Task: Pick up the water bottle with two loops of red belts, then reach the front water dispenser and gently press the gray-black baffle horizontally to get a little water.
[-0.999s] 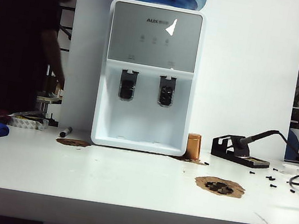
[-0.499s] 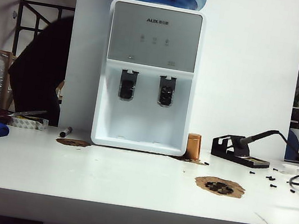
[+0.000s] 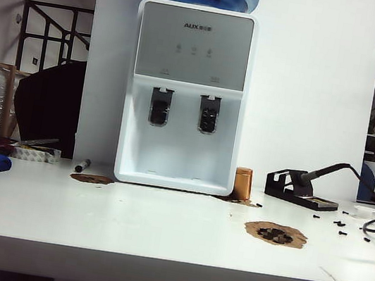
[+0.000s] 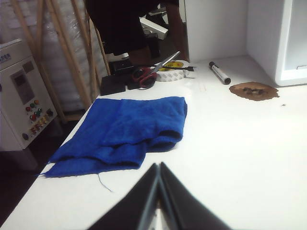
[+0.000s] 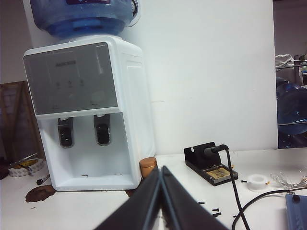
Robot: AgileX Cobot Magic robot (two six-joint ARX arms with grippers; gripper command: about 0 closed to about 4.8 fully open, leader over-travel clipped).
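Observation:
The water bottle is the blue jug on top of the dispenser. The white water dispenser point(image 3: 193, 49) stands at the back middle of the table point(image 3: 158, 236), with a blue jug on top and two dark baffles point(image 3: 161, 106) point(image 3: 209, 113) in its recess. The right wrist view also shows the water dispenser point(image 5: 72, 79) and its baffles point(image 5: 102, 128). My right gripper point(image 5: 161, 167) is shut and empty, well short of the dispenser. My left gripper point(image 4: 158, 164) is shut and empty over bare table beside a blue cloth point(image 4: 124, 129). Neither gripper shows in the exterior view.
A copper cylinder point(image 3: 242, 183) stands right of the dispenser. A soldering stand point(image 3: 301, 189), cable and loose screws point(image 3: 338, 223) lie at the right. Brown stains point(image 3: 275, 233), a marker point(image 3: 82, 164), tape with scissors point(image 4: 158, 72) and a person point(image 3: 46, 111) are also there.
The dark-clothed person at the back left has bent down from standing to a low position. Neither gripper nor anything on the table has moved.

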